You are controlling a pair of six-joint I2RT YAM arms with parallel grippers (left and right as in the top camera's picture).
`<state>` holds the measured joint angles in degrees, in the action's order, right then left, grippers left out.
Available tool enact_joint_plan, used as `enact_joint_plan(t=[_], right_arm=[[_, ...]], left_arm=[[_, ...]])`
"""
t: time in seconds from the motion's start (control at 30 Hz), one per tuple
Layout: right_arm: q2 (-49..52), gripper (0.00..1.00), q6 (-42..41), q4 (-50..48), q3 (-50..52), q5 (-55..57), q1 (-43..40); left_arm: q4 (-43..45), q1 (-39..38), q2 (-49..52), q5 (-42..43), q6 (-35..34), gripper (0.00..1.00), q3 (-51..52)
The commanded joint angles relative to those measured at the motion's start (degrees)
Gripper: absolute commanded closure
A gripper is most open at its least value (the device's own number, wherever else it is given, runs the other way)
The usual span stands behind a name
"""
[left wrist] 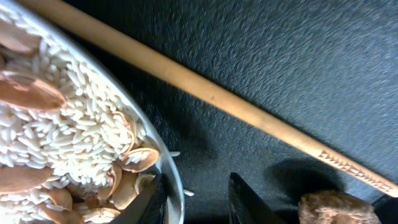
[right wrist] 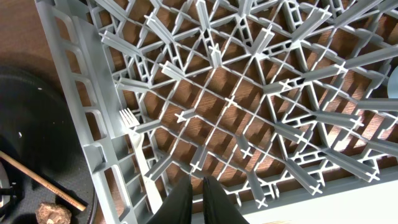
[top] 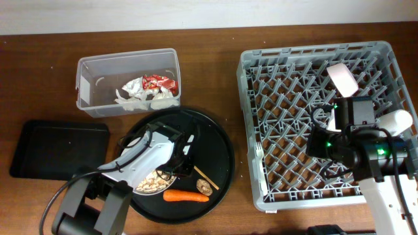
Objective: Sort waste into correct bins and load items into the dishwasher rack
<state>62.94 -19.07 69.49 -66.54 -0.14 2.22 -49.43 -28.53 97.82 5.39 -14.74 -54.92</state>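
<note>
Fingers (left wrist: 245,198) on our left arm stand parted astride the rim of the bowl (left wrist: 168,168), gripping nothing yet; the bowl sits on the round tray (top: 219,156), rice (left wrist: 68,124) inside. Our right fingers (right wrist: 180,204) hang nearly closed and empty over the rack (top: 248,117). We judge food disposal is in hand: next, pinch the rim firmly, lift level, tip it into the shallow black bin (top: 59,147).

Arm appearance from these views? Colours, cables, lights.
Left arm: silver-grey and black links, with black cables looping beside them. Right arm: black housings with green lights lit, and a white lower link. Left tool and right tool both have dark, tapered fingers.
</note>
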Motion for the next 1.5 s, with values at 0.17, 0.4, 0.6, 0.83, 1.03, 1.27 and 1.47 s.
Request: enact_joint_plan(t=[0.17,0.4,0.6,0.83,1.03,1.27,1.47], right_arm=[[-0.17,0.88,0.35,0.24,-0.87,-0.76,-0.42],[-0.17,0.89,0.35,0.37,-0.87,-0.74,-0.42],[-0.17,0.89,0.35,0.61,-0.87,-0.74,-0.42],[-0.17,0.89,0.35,0.63,-0.87,-0.74,-0.42],[-0.17,0.89,0.35,0.61,-0.87,-0.74,-0.42],[-0.17,0.89,0.35,0.61,-0.87,-0.74,-0.42],[-0.17,0.89,0.35,0.59,-0.87,-0.74,-0.42]], left_arm=[[1.18,-0.17,-0.76,-5.44,0.07,0.73,2.43],[2.38,-0.20,-0.76,-5.40,0.07,0.90,2.45],[3.61,-0.20,-0.76,-5.40,0.04,0.82,4.94],[3.74,-0.17,-0.76,-6.32,-0.17,0.94,6.12],[-1.53,-0.17,-0.76,-12.37,-0.17,0.99,2.16],[-12.17,-0.20,-0.79,-13.46,-0.17,0.99,-6.51],[-16.92,-0.20,-0.79,-14.29,-0.17,0.99,-11.06]])
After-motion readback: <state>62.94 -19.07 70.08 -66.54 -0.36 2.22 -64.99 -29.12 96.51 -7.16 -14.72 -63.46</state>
